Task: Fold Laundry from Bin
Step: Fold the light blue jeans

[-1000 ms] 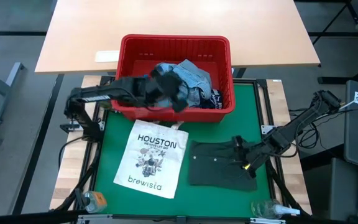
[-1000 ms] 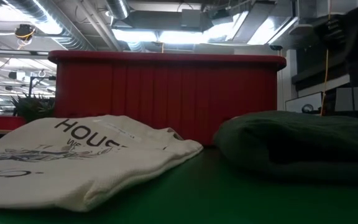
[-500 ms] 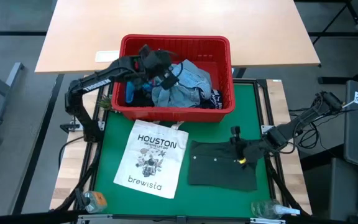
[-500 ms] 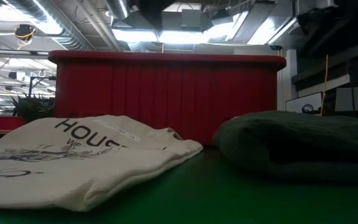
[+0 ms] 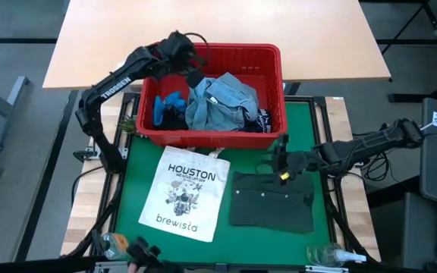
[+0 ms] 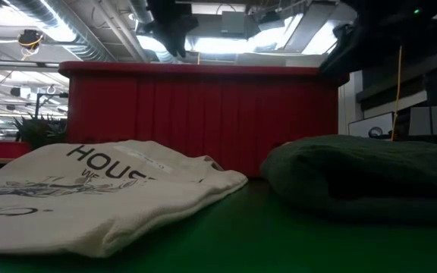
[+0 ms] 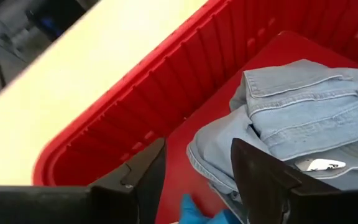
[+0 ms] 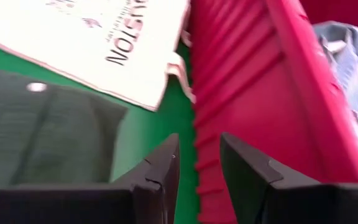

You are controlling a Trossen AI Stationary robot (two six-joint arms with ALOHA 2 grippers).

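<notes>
Inside the red slotted plastic bin (image 5: 271,61) lay crumpled light blue denim laundry (image 5: 222,102); above it the left gripper (image 7: 194,177) hung open and empty. Nearby, the right gripper (image 8: 197,165) hovered, fingers apart, over a folded dark green garment (image 5: 268,201).

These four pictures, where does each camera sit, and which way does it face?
High view: overhead, slanting down on the bin, tote, both arms.
Low view: table height, level across the tote toward the bin; arms dark overhead.
Left wrist view: on the left arm, into the bin at the denim shirt, past the open left claw.
Right wrist view: on the right arm, past the right claw.
All share the bin.
</notes>
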